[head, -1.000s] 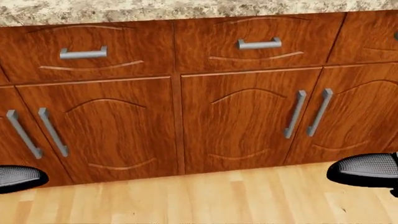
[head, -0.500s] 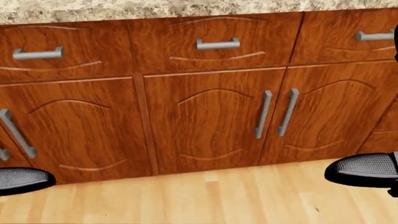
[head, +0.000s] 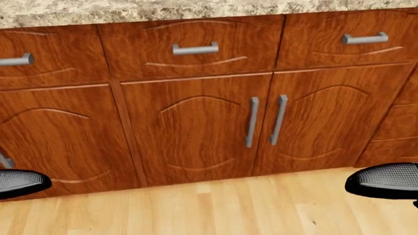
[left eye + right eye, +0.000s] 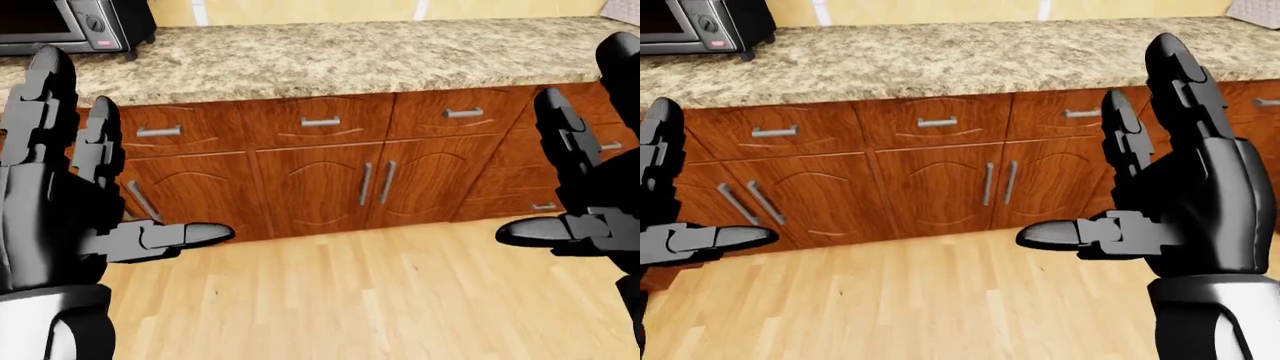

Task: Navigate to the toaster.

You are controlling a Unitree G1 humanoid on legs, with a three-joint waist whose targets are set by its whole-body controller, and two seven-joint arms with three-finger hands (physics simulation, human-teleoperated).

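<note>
A dark toaster oven (image 4: 70, 26) with knobs on its face stands on the speckled granite counter (image 4: 350, 56) at the top left of both eye views, cut off by the picture's edge. My left hand (image 4: 130, 157) fills the left of the left-eye view, fingers spread and holding nothing. In the right-eye view my right hand (image 4: 1095, 150) rises at the right, also open and empty. The head view looks down and shows cabinet doors (image 3: 189, 127) and a fingertip at each lower corner.
Red-brown wooden cabinets with metal bar handles (image 4: 320, 121) run under the counter, with a stack of drawers (image 4: 535, 187) at the right. Light wood floor (image 4: 350, 300) lies between me and the cabinets. A grey object (image 4: 1255, 11) shows at the counter's top right.
The whole head view has slid: cabinets and handles drift toward the picture's left, so the camera has moved right. Both hands keep their places in the frame.
</note>
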